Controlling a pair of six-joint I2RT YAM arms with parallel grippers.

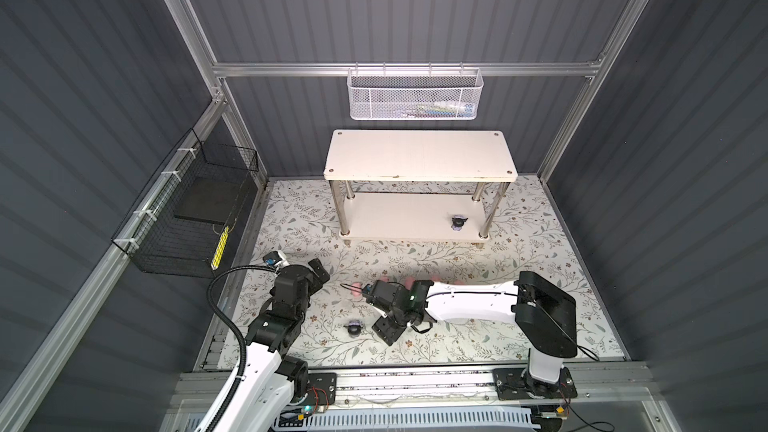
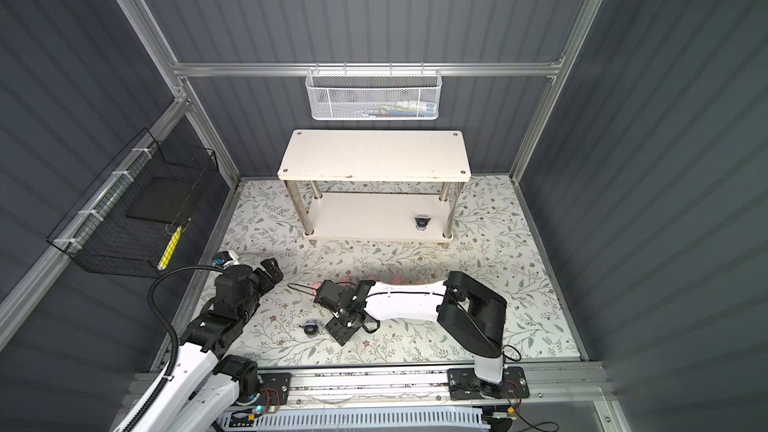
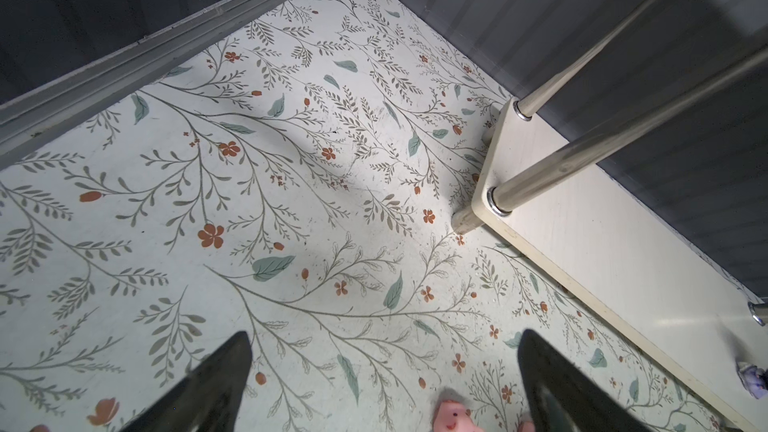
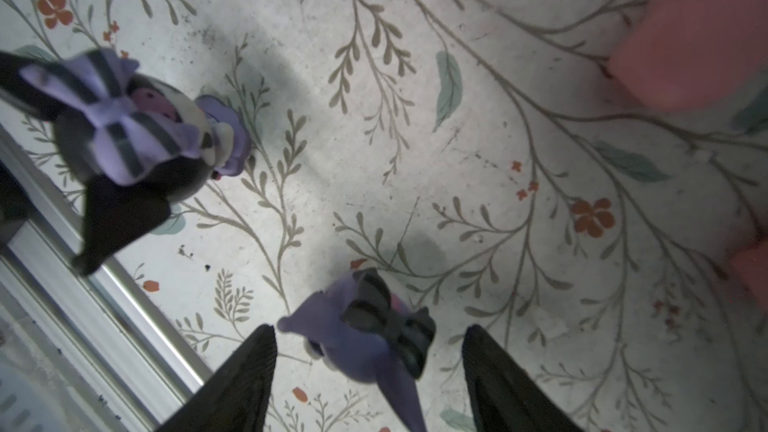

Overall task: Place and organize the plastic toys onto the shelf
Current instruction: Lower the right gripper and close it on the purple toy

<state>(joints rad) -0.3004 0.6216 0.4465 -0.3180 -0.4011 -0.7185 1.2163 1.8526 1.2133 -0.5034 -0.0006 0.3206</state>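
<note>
**Step in hand:** pick-up of a purple toy by the right arm.

**Right gripper** point(image 4: 370, 332): low over the mat point(image 1: 299, 222), at about 7 o'clock from its centre. The fingers stand apart, one on each side of the black-bow toy point(image 4: 365, 355). A sliver of mat shows on both sides, so there is no contact and nothing is held. In both top views this toy is hidden under the gripper.

**Left gripper** point(image 3: 384, 335): spread wide and empty, hovering at 9 o'clock of the mat with a pig point(image 3: 451, 415) near its fingers.

**Task items:**
- The shelf point(image 1: 419, 157) stands at 12 o'clock with its top board bare.
- One shelved toy point(image 1: 458, 222) sits on the lower tier, toward the 3 o'clock end.
- The striped-bow toy point(image 1: 354, 328) stands on the mat just beside the right gripper, at its 9 o'clock.
- The pink toys point(image 1: 356, 288) lie in a row across the centre, partly behind the right arm — count not confirmable.

**Assessment:** early in the task, with one toy placed and the rest still on the mat.

**Next move calls for:**
- The fingers should close squarely on the toy's body, not on its bow or ear. The toy is small and rounded and may squirt out.
- Then a straight lift clear of the striped-bow neighbour, followed by a carry toward 12 o'clock.
- The entry between the tiers must be low and must miss the front leg — set-down beside the shelved toy would keep the purples together.
</note>
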